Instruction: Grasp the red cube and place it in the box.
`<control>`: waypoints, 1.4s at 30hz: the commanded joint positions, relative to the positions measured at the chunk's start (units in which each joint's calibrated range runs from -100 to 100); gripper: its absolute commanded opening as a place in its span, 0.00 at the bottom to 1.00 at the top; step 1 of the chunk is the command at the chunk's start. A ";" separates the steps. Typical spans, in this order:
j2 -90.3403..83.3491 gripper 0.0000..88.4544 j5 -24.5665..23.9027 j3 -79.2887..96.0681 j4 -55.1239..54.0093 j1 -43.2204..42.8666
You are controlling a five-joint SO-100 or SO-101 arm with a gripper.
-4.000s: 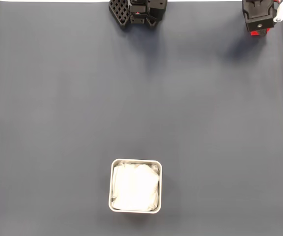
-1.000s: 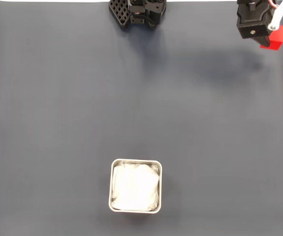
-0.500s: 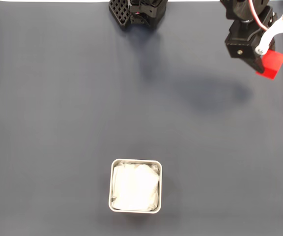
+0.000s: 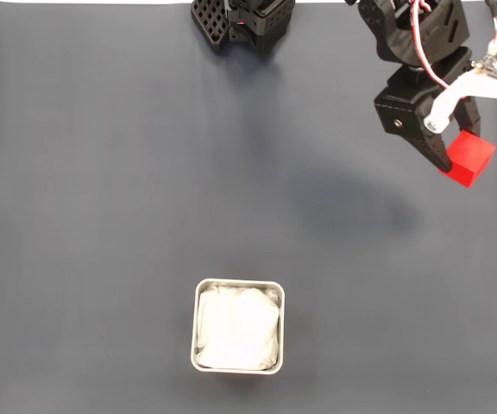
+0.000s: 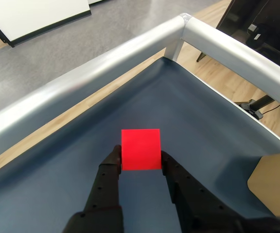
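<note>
The jaws are pinching the red cube (image 5: 140, 149) from both sides, so the gripper (image 4: 456, 164) is carrying it clear of the dark mat, far up and to the right of the box (image 4: 237, 325) in the fixed view. The grasp looks done, and travel to the box and release are remaining. The wrist view is showing both fingertips (image 5: 114, 154) touching the cube, while the fixed view is showing the box.

Bench (image 4: 102, 198): dark blue-grey mat, faint vertical creases.
Rail (image 5: 130, 46): silver metal tube framing the bench corner, wrist view.
Floor (image 5: 47, 41): grey carpet, wood strip beside.
Board (image 5: 33, 14): white, dark-edged.
</note>
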 commanded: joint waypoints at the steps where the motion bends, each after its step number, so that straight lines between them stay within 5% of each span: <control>1: 0.45 0.15 -0.73 -4.97 0.90 2.67; 42: 10.59 0.15 -2.15 -20.12 2.04 24.76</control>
